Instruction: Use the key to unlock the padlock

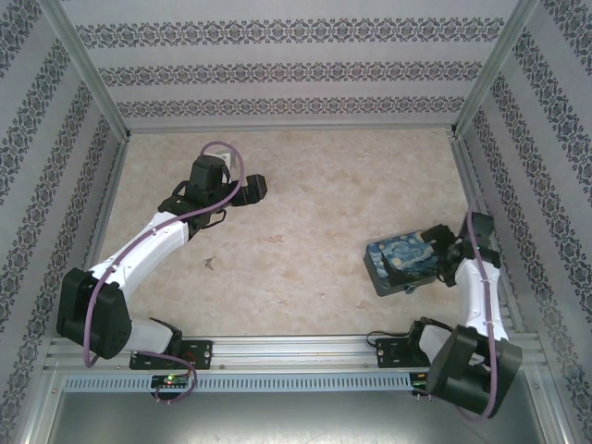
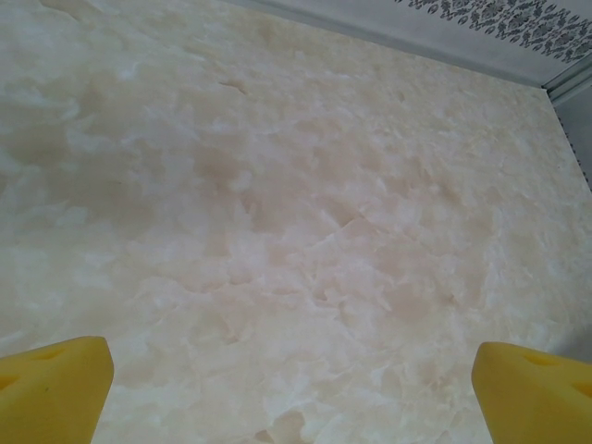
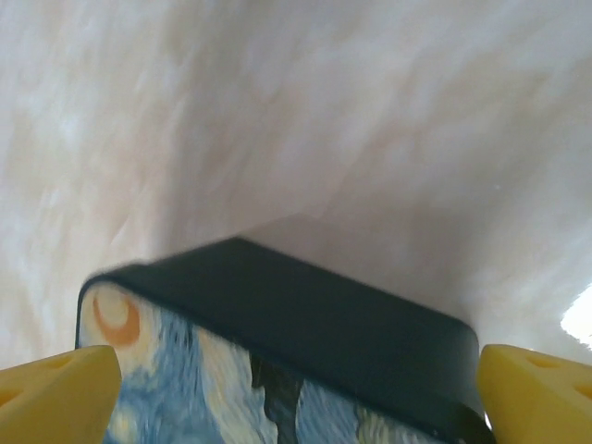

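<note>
Here's the right gripper just beside the box, at its right edge, jaws spread wide and holding nothing. The left gripper is well apart from the box, off to its left and farther back. It's spread wide too, over bare table. So the right arm is the nearer one. From the right wrist we get the box's dark side wall and starry top spanning the gap between the yellow pads, a lineup the top view can't give us. Padlock and key? We can't pick out either. Our guess is they're inside the box.
</note>
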